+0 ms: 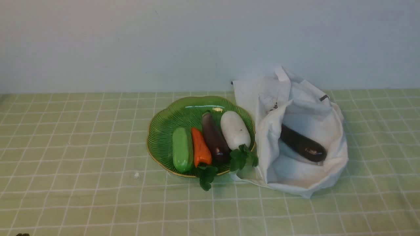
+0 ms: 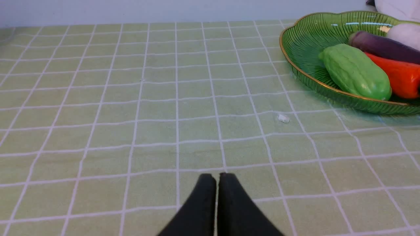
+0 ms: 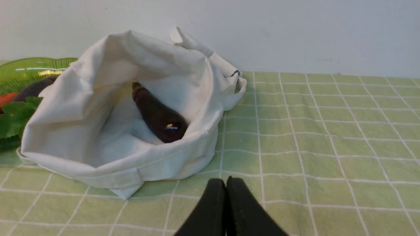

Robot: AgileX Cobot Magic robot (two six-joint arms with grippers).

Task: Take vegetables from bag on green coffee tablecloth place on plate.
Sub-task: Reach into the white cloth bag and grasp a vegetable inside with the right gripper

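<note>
The white cloth bag [image 1: 295, 131] lies open on the green checked tablecloth [image 1: 82, 137], right of the green plate [image 1: 164, 131]. A dark eggplant [image 1: 303, 144] lies inside the bag; the right wrist view shows it too [image 3: 157, 114]. On the plate lie a green gourd [image 1: 182, 149], an orange pepper [image 1: 200, 147], a purple eggplant [image 1: 214, 137], a white radish [image 1: 234, 129] and leafy greens [image 1: 241, 157]. My left gripper [image 2: 217, 178] is shut and empty over bare cloth, well short of the plate [image 2: 305, 49]. My right gripper [image 3: 226, 183] is shut and empty just in front of the bag [image 3: 115, 98].
A pale wall [image 1: 131, 42] runs along the far edge of the table. A small white crumb [image 1: 136, 175] lies on the cloth left of the plate. Neither arm shows in the front view.
</note>
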